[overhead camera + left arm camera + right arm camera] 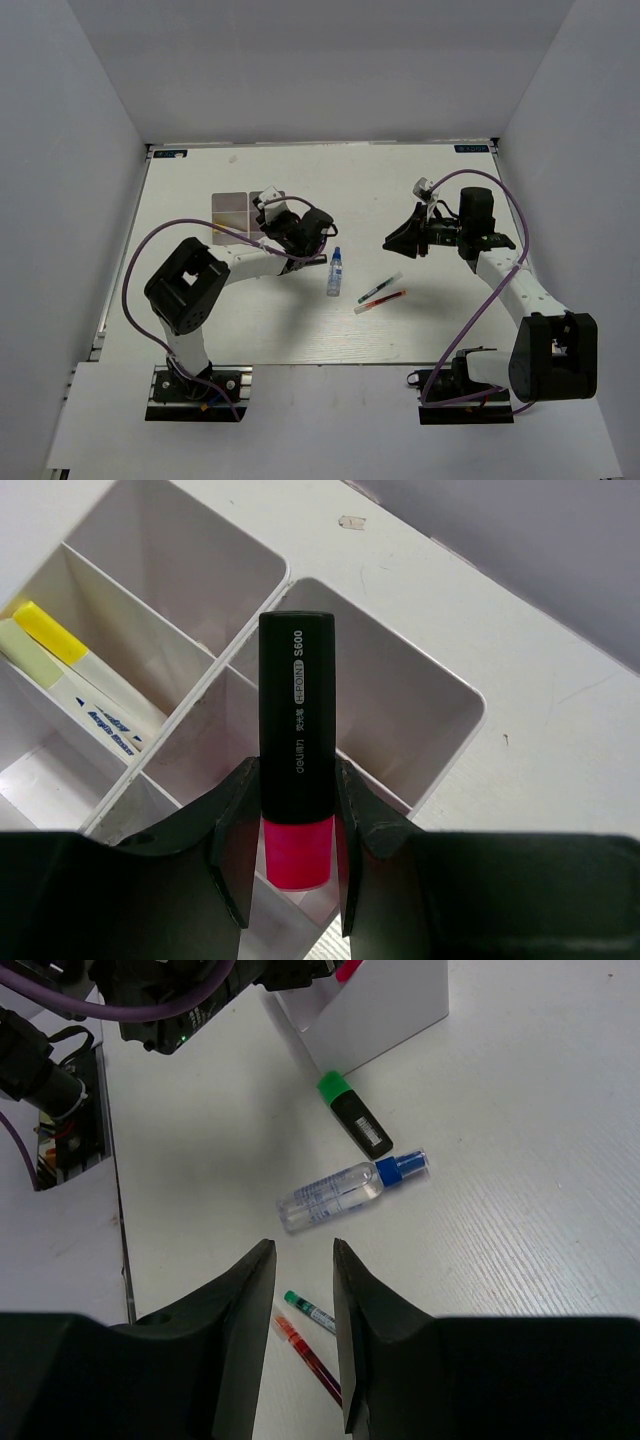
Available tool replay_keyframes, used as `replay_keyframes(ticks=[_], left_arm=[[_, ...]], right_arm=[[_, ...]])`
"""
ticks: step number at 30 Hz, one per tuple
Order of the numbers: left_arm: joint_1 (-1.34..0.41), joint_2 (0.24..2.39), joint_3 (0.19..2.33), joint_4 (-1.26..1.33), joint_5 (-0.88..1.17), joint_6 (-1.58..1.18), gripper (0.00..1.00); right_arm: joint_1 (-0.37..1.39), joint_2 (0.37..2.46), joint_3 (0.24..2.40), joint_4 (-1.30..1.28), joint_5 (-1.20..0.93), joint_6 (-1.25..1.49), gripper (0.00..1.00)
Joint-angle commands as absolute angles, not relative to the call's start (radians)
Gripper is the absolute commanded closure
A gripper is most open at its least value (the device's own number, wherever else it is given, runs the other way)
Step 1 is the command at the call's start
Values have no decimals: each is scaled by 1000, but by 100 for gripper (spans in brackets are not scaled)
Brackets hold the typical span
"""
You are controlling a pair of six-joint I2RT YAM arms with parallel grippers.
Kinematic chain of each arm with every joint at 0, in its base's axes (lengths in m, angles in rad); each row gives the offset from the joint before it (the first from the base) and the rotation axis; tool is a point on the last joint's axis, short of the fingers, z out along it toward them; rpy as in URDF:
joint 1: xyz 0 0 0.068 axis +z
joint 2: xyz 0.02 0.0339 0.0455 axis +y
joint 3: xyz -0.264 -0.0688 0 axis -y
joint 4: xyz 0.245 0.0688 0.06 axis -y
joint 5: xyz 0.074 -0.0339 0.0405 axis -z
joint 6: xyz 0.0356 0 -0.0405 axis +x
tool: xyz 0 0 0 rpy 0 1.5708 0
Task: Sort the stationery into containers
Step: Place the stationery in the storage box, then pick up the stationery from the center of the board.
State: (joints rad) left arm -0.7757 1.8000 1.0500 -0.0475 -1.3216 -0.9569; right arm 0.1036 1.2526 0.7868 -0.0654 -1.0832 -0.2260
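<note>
My left gripper (272, 208) is shut on a black marker with a pink cap (297, 730), pink end toward the wrist. It holds the marker over the white divided tray (230, 208), above a divider between compartments (400, 710). A yellow-ended white pen (60, 650) lies in a left compartment. My right gripper (398, 240) is open and empty above the table (303, 1250). Below it lie a green-ended pen (305, 1310) and a red-ended pen (310, 1355). The blue-capped clear tube (350, 1192) and green highlighter (352, 1118) lie beyond them, near the tray (380, 1010).
In the top view the tube (335, 272) and the two thin pens (380, 290) lie on the table between the arms. Purple cables loop over both arms. White walls enclose the table on three sides.
</note>
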Motion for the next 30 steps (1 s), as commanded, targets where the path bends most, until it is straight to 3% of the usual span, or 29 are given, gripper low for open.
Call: replay_keyframes(ticks=[1,4,10,18,23,25,26,28,30], left_arm=[[-793,1786,1081,-110,-1356,-1009,74],[-804,1767,1081,-133,-1367,-1019,62],[-824,1723,1103,-156,-1367,-1019,46],[-844,1680,1112,-184,-1376,-1019,39],[-862,1614,1215,-386,-1355,-997,41],[-862,1560,1279,-478,-1300,-982,53],[-862,1534,1291,-517,-1219,-970,59],[-862,1465,1292,-540,-1102,-833,72],[-853,1317,1194,-476,-901,-659,73]], right_arm=[[97,1243,775,-52,-1115,-242,64],[95,1241,776,-55,-1117,-245,63],[95,1233,776,-66,-1120,-252,60],[94,1224,775,-93,-1120,-278,57],[103,1232,817,-252,-1124,-498,57],[109,1258,850,-339,-1167,-742,60],[112,1306,879,-503,-1175,-1020,62],[146,1348,923,-651,-1161,-1190,64],[190,1432,966,-689,-1132,-1285,66]])
